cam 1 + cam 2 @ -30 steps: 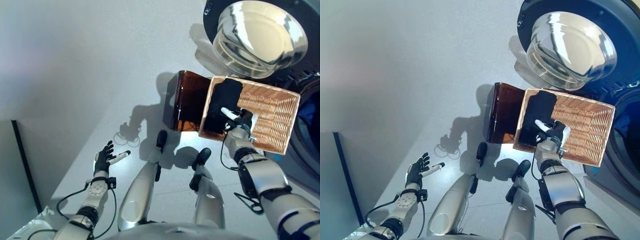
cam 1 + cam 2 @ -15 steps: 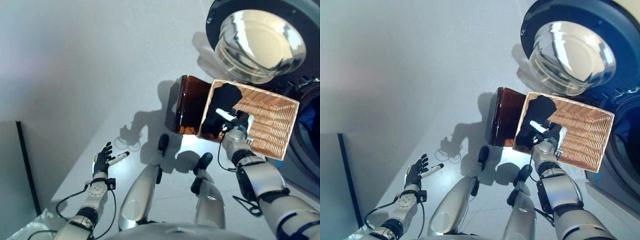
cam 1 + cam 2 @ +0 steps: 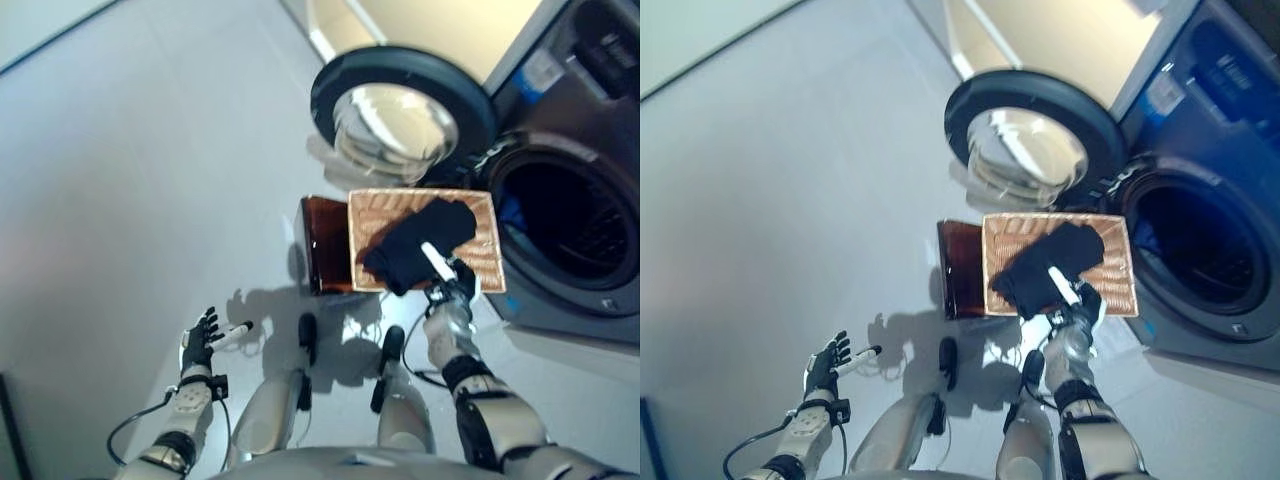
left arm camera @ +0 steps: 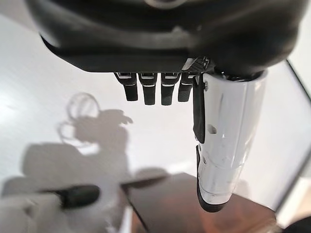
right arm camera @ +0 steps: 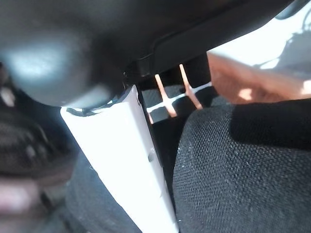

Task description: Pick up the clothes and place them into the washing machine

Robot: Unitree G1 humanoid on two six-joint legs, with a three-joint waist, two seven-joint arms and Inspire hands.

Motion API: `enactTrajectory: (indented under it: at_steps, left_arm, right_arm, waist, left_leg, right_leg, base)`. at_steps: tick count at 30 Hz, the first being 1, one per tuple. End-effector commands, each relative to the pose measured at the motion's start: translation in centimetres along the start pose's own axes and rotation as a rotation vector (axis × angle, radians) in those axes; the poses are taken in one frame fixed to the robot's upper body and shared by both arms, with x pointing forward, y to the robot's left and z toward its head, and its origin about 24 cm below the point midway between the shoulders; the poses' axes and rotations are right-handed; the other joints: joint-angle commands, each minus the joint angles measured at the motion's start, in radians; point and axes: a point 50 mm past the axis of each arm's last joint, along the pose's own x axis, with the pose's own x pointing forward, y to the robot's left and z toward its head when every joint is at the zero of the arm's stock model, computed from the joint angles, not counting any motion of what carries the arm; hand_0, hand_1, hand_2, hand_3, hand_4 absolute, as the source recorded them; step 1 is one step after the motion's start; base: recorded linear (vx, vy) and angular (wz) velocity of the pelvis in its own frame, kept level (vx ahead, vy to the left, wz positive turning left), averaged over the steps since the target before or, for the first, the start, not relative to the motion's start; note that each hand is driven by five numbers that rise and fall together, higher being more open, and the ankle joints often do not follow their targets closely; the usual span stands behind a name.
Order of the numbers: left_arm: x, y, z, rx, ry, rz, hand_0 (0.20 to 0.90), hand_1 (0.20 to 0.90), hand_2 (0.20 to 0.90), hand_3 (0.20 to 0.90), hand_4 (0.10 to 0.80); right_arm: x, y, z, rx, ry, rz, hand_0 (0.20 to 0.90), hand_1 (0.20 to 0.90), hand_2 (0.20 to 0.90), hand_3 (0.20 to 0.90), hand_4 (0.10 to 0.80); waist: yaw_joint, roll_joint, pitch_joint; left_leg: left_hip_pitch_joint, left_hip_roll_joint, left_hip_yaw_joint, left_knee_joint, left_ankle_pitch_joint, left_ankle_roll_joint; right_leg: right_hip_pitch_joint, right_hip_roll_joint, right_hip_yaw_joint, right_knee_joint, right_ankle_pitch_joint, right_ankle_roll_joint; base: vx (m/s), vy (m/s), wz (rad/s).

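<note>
My right hand holds a bunched black garment [image 3: 415, 240] over a wicker basket [image 3: 385, 205] on a dark brown box. My right hand [image 3: 452, 290] is at the basket's near edge. Its white-covered thumb [image 5: 131, 160] lies on the cloth, and the fabric [image 5: 243, 160] fills the gap between thumb and fingers. The washing machine's dark drum opening [image 3: 565, 225] is just right of the basket, and its round door [image 3: 400, 115] stands open behind it. My left hand [image 3: 200, 340] hovers over the floor at lower left, fingers [image 4: 150, 90] straight and holding nothing.
The dark brown translucent box [image 3: 325, 245] stands under the basket, jutting out at its left. Pale grey floor [image 3: 150, 180] stretches to the left. A beige cabinet or wall panel [image 3: 440, 30] stands behind the machine.
The camera has swung, bringing the machine's drum into view. The garment has gone from a flat patch to a bunched shape in my right hand. My left hand has moved a little.
</note>
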Motion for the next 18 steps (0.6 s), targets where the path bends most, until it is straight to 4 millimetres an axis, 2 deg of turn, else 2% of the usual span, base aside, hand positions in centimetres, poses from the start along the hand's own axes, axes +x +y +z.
enactTrajectory:
  at_steps: [1, 6, 11, 14, 17, 18]
  left_arm:
    - [-1.0, 2.2, -2.4, -0.042, 0.074, 0.09, 0.9, 0.9, 0.9, 0.9, 0.8]
    - [-2.3, 2.5, -4.6, -0.036, 0.145, 0.086, 0.9, 0.9, 0.9, 0.9, 0.8]
    - [-3.1, 3.2, -5.8, -0.026, 0.181, 0.095, 0.9, 0.9, 0.9, 0.9, 0.8]
    - [-3.3, 3.2, -6.1, -0.024, 0.186, 0.093, 0.9, 0.9, 0.9, 0.9, 0.8]
    - [-3.3, 3.1, -6.0, -0.025, 0.181, 0.087, 0.9, 0.9, 0.9, 0.9, 0.8]
    - [-3.2, 3.0, -5.9, -0.014, 0.176, 0.079, 0.9, 0.9, 0.9, 0.9, 0.8]
  right_arm:
    - [-0.1, -0.9, 2.7, 0.139, -0.18, 0.043, 0.2, 0.2, 0.2, 0.2, 0.3]
    - [-0.7, -3.7, 1.2, 0.165, -0.146, -0.028, 0.2, 0.2, 0.2, 0.2, 0.3]
    - [-0.6, -5.0, 1.1, 0.186, -0.14, -0.087, 0.2, 0.2, 0.2, 0.2, 0.3]
    - [-0.4, -5.2, 1.4, 0.19, -0.147, -0.107, 0.2, 0.2, 0.2, 0.2, 0.3]
    - [0.2, -5.1, 2.7, 0.208, -0.18, -0.128, 0.2, 0.2, 0.2, 0.2, 0.3]
    - [0.8, -4.8, 4.3, 0.227, -0.219, -0.145, 0.2, 0.2, 0.2, 0.2, 0.3]
  waist:
    - [0.002, 0.005, -0.077]
    - [-0.014, 0.009, -0.141]
    - [-0.017, 0.026, -0.175]
    - [-0.018, 0.036, -0.174]
    - [-0.018, 0.049, -0.161]
    - [-0.018, 0.059, -0.138]
  left_leg:
    - [0.046, 0.022, 0.004, 0.03, -0.059, -0.056]
    - [0.126, 0.025, 0.014, 0.006, -0.068, -0.056]
    - [0.163, 0.023, 0.015, -0.001, -0.081, -0.055]
    - [0.164, 0.022, 0.014, -0.005, -0.081, -0.054]
    - [0.153, 0.021, 0.009, 0.0, -0.08, -0.054]
    - [0.138, 0.019, 0.006, 0.01, -0.081, -0.052]
  right_leg:
    - [0.066, -0.03, 0.021, -0.047, -0.009, 0.03]
    - [0.136, -0.021, 0.018, -0.05, -0.028, 0.032]
    - [0.164, -0.02, 0.017, -0.053, -0.039, 0.035]
    - [0.162, -0.02, 0.017, -0.052, -0.04, 0.034]
    - [0.154, -0.019, 0.014, -0.047, -0.042, 0.03]
    - [0.139, -0.02, 0.013, -0.035, -0.044, 0.027]
  base:
    - [0.095, -0.079, -0.37]
    - [0.096, -0.063, -0.15]
    - [0.041, -0.015, -0.01]
    - [-0.003, 0.001, -0.03]
    - [-0.032, -0.002, 0.04]
    - [-0.107, 0.0, 0.05]
